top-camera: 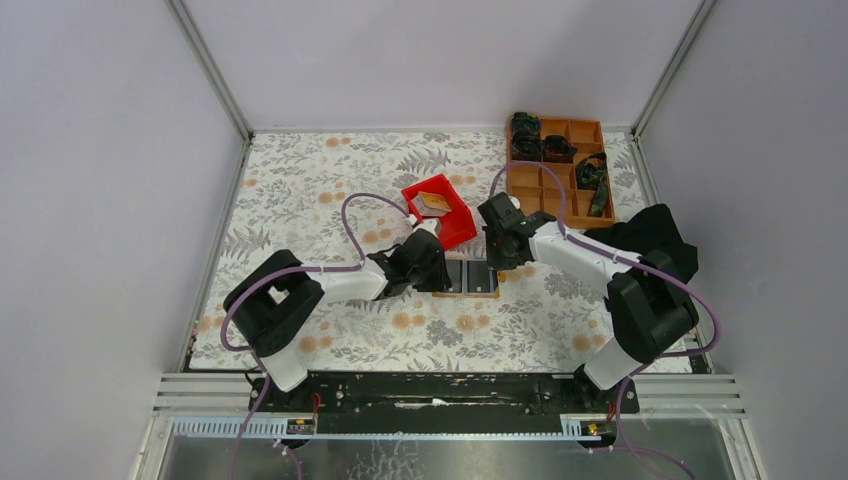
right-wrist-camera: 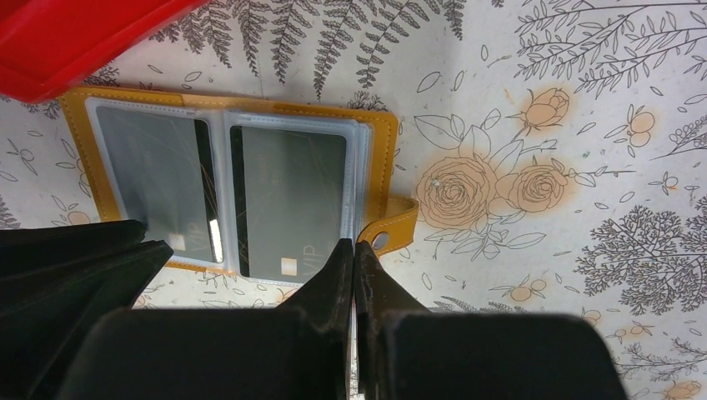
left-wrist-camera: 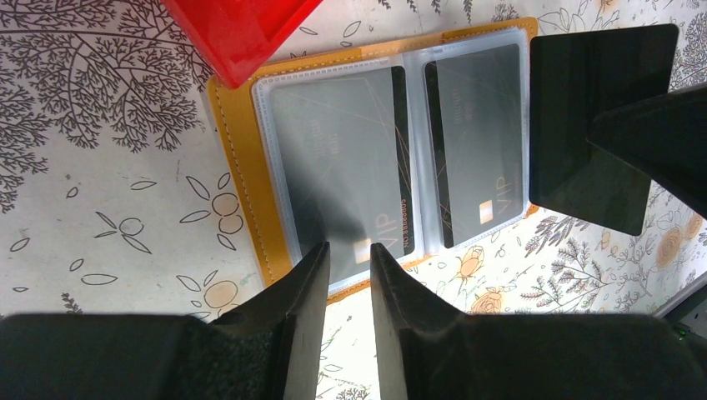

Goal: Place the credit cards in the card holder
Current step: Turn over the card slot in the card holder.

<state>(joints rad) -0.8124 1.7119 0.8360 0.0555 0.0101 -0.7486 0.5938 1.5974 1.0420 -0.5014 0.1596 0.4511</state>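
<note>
1. Credit cards [left-wrist-camera: 333, 158], two thin dark grey rectangles marked VIP, sit one in each clear sleeve of the flat tan-orange bifold card holder [left-wrist-camera: 238, 167].
2. The holder lies open on the floral-print tablecloth [left-wrist-camera: 100, 208], between the two arms, one corner just beside the red plastic bin [left-wrist-camera: 238, 29].
3. The left gripper [left-wrist-camera: 348, 250] hovers at the holder's near edge, its black fingers slightly apart with nothing between them.
4. The right gripper [right-wrist-camera: 353, 246] is by the holder's snap tab [right-wrist-camera: 392, 235], fingers pressed together, holding another dark card.
</note>
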